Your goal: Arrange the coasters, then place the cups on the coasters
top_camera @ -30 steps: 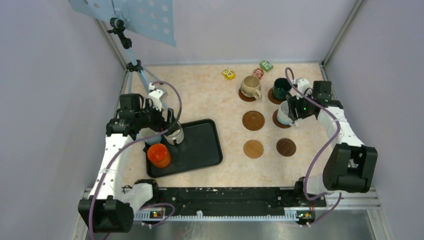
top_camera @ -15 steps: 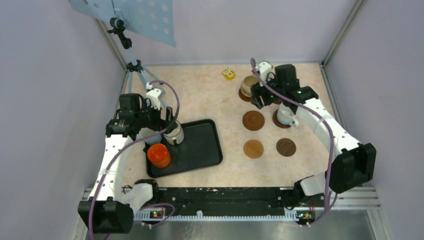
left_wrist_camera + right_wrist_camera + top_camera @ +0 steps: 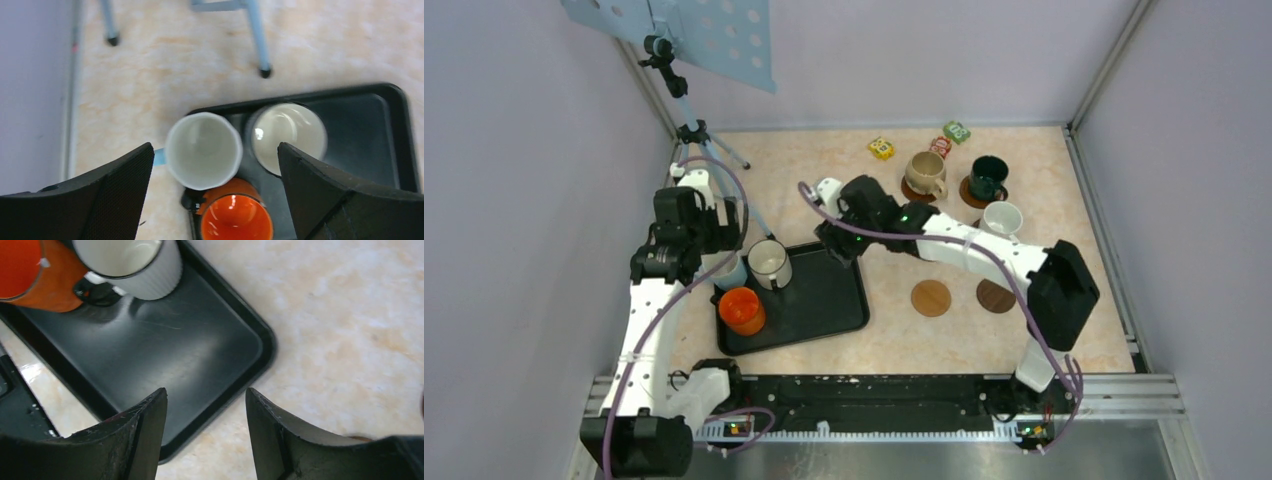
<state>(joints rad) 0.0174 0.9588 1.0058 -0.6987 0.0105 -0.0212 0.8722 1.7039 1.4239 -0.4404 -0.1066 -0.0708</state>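
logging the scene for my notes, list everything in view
tray: one, black, front left
orange mug: one, orange, tray's near corner
dark-rimmed mug: one, white, on tray
blue-handled mug: one, white, tray's left edge
beige mug: one, beige, far right, on coaster
green mug: one, dark green, right of beige, on coaster
white mug: one, white, nearer than green
coasters: six seen, brown, three bare, three under far mugs
blocks: three, yellow red green, far edge
tripod: one, blue legs, far left
left claw: one, black, open above tray mugs
right claw: one, black, open above tray's right side
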